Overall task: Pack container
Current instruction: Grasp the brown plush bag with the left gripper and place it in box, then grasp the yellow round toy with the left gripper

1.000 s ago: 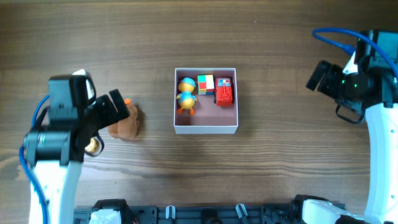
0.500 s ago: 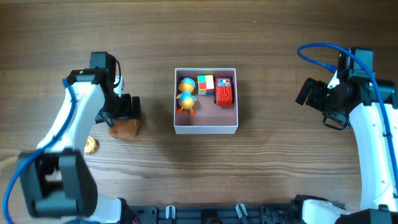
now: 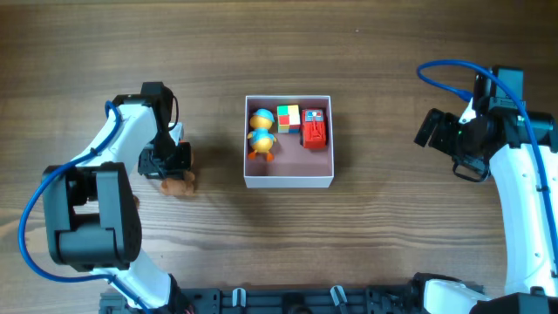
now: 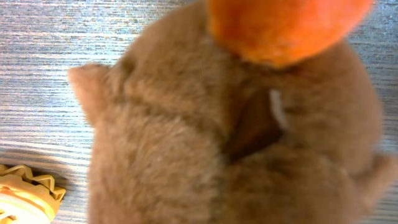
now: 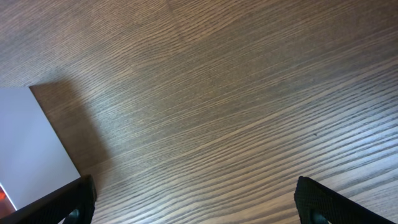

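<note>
The left gripper [image 3: 172, 164] is gripping the brown plush toy [image 4: 236, 143], pointing down at it so closely that the toy's fur is filling nearly the whole wrist view. An orange patch [image 4: 280, 25] is showing at the toy's upper end. No finger is appearing in that view, and from overhead the gripper is only a dark mass above the toy, but the jaws are already pinching the fur. This looks like the pick-up step for the last loose toy. The next move probably calls for keeping a firm hold on the soft body, a clean lift, then a carry to the right to drop it in the free lower half of the box. A crinkled gold-wrapped item [image 4: 25, 196] is lying just beside the toy and should be left alone. The left arm is arching from its base at the near left edge up and over, with the wrist folding back down toward the toy. The container [image 3: 288, 181] is sitting at mid-table, near the toy's right, with a duck [image 3: 261, 133], a colored cube [image 3: 288, 118] and a red toy [image 3: 315, 129] lining its far side. The right gripper [image 3: 433, 128] is idling well apart on the right above the wooden table [image 3: 384, 52], its fingertips [image 5: 78, 198] spread wide and holding nothing.
</note>
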### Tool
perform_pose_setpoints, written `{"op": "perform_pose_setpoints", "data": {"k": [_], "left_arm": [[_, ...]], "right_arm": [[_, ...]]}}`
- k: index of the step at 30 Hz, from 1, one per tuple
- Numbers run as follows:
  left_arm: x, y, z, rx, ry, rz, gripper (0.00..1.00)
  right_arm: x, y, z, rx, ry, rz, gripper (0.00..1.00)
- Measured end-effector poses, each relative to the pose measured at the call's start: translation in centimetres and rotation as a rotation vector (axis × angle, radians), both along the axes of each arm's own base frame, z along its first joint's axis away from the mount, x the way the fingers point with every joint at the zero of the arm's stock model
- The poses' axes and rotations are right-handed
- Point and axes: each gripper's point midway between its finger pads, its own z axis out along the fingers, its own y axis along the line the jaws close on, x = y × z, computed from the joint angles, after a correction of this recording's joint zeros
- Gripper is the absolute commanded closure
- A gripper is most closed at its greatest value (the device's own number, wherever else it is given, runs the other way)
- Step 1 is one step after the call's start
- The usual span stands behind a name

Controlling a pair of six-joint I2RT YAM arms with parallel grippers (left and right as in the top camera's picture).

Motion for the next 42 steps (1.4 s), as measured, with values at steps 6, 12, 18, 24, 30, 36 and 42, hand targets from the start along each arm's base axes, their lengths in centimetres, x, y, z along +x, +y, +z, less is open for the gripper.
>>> {"op": "perform_pose_setpoints", "data": {"k": [6, 12, 18, 24, 30, 36, 42], "left_arm": [[0.3, -0.4, 1.8, 0.001, 0.007, 0.045, 0.96], [7.2, -9.0, 15.0, -0.069, -0.506, -0.246, 0.94], [3.4, -23.6, 20.0, -0.188, -0.74, -1.003, 0.87], [3.2, -24.0, 12.5, -0.154, -0.493, -1.107, 0.87], [2.8, -23.6, 5.9, -0.136, -0.286, -1.131, 0.33], [2.6, -23.4, 4.9, -0.128, -0.25, -1.128, 0.01], [2.9, -23.1, 5.2, -0.102, -0.26, -1.114, 0.0]], "right_arm": [[0.0, 0.0, 0.0, -0.001, 0.0, 0.005, 0.0], [0.0, 0.0, 0.0, -0.003, -0.001, 0.011, 0.0], [0.1, 0.1, 0.0, 0.002, -0.004, 0.016, 0.0], [0.1, 0.1, 0.0, 0.001, -0.004, 0.019, 0.0], [0.1, 0.1, 0.0, 0.001, -0.004, 0.02, 0.0], [0.1, 0.1, 0.0, 0.001, -0.004, 0.02, 0.0], [0.1, 0.1, 0.0, 0.001, -0.004, 0.02, 0.0]]}}
